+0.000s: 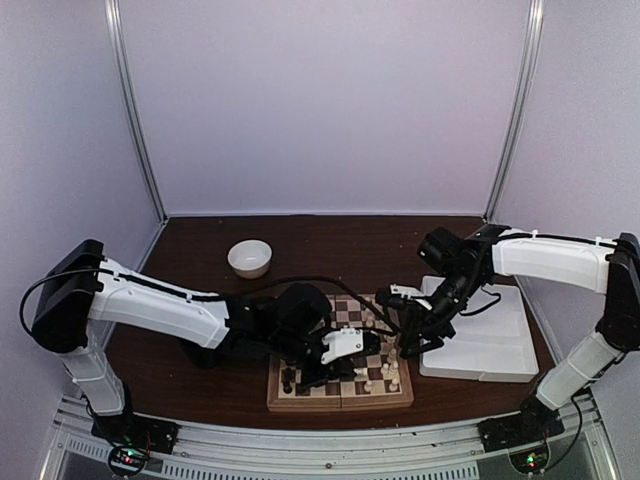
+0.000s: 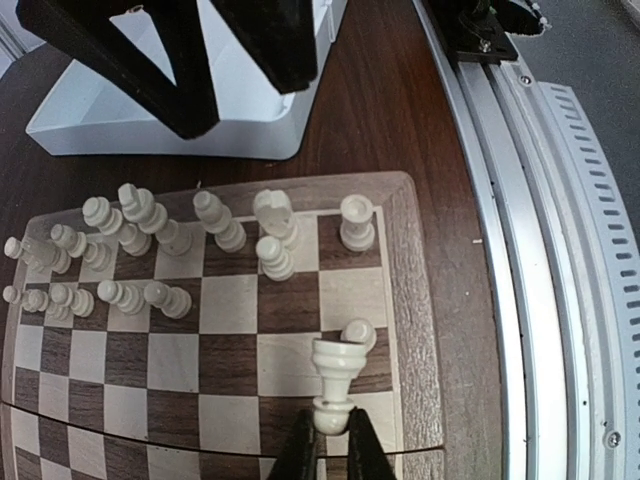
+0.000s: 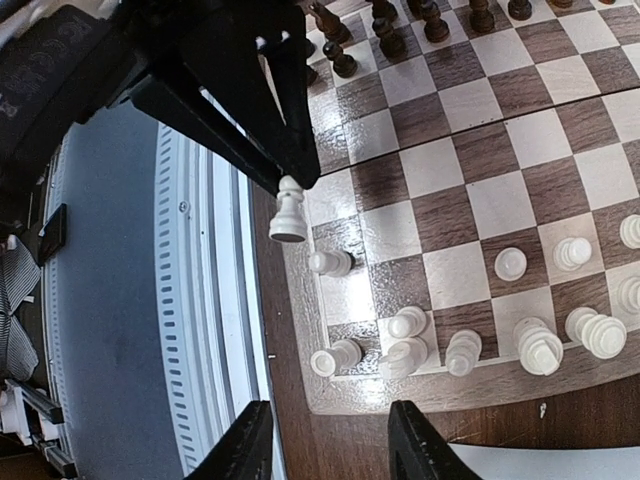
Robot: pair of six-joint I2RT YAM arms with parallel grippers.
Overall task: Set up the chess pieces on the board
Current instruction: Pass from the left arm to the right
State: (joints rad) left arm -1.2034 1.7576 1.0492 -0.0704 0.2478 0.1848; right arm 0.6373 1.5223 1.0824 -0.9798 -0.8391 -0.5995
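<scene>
The board (image 1: 340,395) lies at the table's near edge, also in the left wrist view (image 2: 405,300) and the right wrist view (image 3: 340,400). My left gripper (image 2: 331,425) is shut on a cream pawn (image 2: 338,375) by its head, held above the board's near right squares; the right wrist view shows this pawn (image 3: 288,212) hanging from the left fingers. Several cream chess pieces (image 2: 150,235) stand in two rows at the board's right end (image 3: 500,330). Dark pieces (image 3: 385,30) stand at the other end. My right gripper (image 3: 328,440) is open and empty over the board's right edge (image 1: 405,345).
A white two-compartment tray (image 1: 485,335) lies right of the board. A white bowl (image 1: 249,257) stands at the back left. A metal rail (image 2: 540,260) runs along the table's near edge, close to the board.
</scene>
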